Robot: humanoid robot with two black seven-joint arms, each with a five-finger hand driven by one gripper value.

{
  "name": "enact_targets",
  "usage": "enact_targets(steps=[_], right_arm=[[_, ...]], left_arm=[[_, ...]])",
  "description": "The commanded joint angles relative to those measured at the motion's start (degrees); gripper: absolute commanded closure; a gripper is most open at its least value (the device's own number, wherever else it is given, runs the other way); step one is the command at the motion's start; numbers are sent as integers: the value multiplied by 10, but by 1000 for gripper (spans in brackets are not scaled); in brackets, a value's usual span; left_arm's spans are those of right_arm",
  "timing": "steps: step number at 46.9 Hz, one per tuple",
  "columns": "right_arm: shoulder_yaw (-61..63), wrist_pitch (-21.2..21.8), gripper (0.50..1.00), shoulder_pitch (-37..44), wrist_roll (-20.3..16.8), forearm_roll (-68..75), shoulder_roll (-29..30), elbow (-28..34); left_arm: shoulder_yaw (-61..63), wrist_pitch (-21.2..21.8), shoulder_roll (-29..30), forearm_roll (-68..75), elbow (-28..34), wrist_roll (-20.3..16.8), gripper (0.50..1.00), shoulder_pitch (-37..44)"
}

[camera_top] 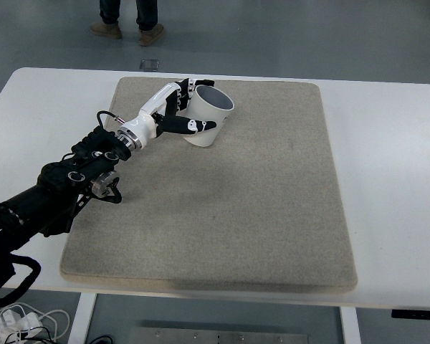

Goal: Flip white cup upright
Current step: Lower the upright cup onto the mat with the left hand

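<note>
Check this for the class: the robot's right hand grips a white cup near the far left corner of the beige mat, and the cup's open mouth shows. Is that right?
One thing is wrong: it is the left hand, not the right, since its arm enters from the picture's left edge. The rest stands: in the top view it grips the white cup near the far left corner of the beige mat, open mouth showing.

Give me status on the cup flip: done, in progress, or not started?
In progress. The left hand has closed around the white cup near the mat's far left corner. The cup is tilted, with its open mouth facing up and away and its base low on the mat, so it looks mostly turned but not yet standing. Left: finish uprighting, release. The right arm is not in view.
</note>
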Motion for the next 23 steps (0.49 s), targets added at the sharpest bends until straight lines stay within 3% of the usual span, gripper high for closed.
enact_targets(steps=[1,3,8,14,23], right_arm=[[0,0,548,0,0,0,0,0],[0,0,548,0,0,0,0,0],[0,0,548,0,0,0,0,0],[0,0,548,0,0,0,0,0],[0,0,548,0,0,0,0,0]], left_arm=[[1,0,0,1,1,0,791,1],[1,0,0,1,1,0,750,2],[1,0,0,1,1,0,718,2],[2,0,0,1,1,0,622,3],[10,0,1,0,1,0,559,4]])
